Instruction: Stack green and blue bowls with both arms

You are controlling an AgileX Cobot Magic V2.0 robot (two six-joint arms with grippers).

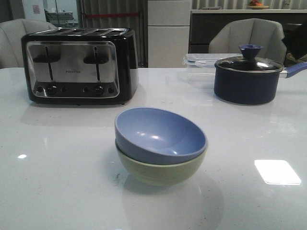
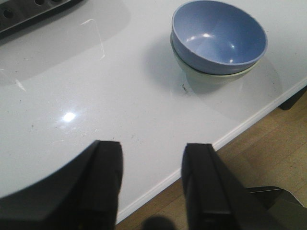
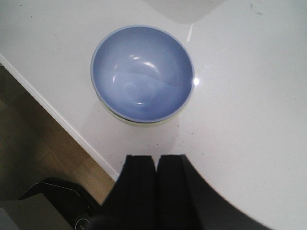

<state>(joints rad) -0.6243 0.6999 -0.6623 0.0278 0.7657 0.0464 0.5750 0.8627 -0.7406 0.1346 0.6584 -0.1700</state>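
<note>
The blue bowl (image 1: 160,135) sits nested inside the green bowl (image 1: 160,171), slightly tilted, on the white table near its front edge. The stack also shows in the left wrist view, blue (image 2: 219,36) over green (image 2: 211,77), and in the right wrist view, blue (image 3: 142,72) with a sliver of green rim (image 3: 139,122). My left gripper (image 2: 152,146) is open and empty, above the table edge, well away from the bowls. My right gripper (image 3: 157,158) is shut and empty, near the table edge, a short way from the bowls. Only my right arm shows in the front view.
A black-and-chrome toaster (image 1: 79,64) stands at the back left. A dark navy lidded saucepan (image 1: 248,76) stands at the back right, with a clear plastic container (image 1: 201,64) beside it. The table's front edge (image 2: 230,134) and wooden floor (image 3: 43,153) lie below both grippers.
</note>
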